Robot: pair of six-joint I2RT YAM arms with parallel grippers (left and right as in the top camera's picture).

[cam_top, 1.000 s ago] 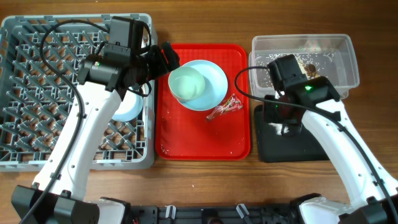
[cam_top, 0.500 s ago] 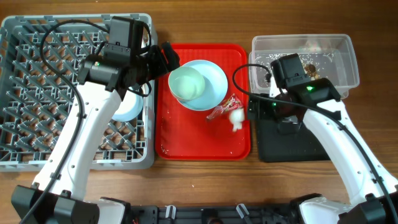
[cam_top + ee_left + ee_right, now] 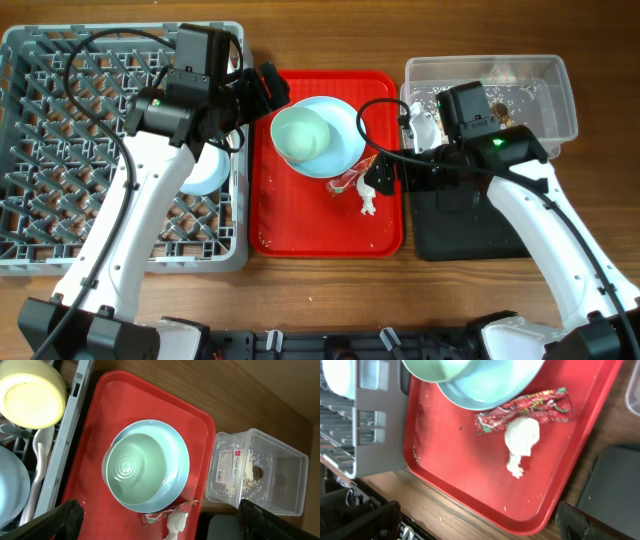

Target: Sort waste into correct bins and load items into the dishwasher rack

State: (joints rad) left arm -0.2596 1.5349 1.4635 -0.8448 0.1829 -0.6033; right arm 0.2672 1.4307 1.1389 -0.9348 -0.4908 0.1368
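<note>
A crumpled white tissue (image 3: 368, 199) lies on the flat red serving tray (image 3: 300, 225), touching a shiny red wrapper (image 3: 349, 181); both also show in the right wrist view, the tissue (image 3: 521, 439) and the wrapper (image 3: 530, 407). Stacked pale teal bowls (image 3: 318, 135) sit on the tray. My right gripper (image 3: 382, 177) is open and empty above the tray's right edge, beside the tissue. My left gripper (image 3: 268, 88) is open and empty at the tray's far left corner. The grey rack (image 3: 60, 150) holds a pale blue plate (image 3: 205, 172), a yellow cup (image 3: 30, 392) and white cutlery (image 3: 39, 472).
A clear tub (image 3: 545, 95) with rice scraps (image 3: 235, 467) stands at the far right. A black tray (image 3: 470, 225) lies in front of it, under my right arm. Bare wooden table shows along the front edge (image 3: 330, 290).
My right gripper has moved left from above the black tray to the red tray's right edge. The tissue, not there one second ago, now lies on the red tray by the wrapper. The left arm barely moved.
</note>
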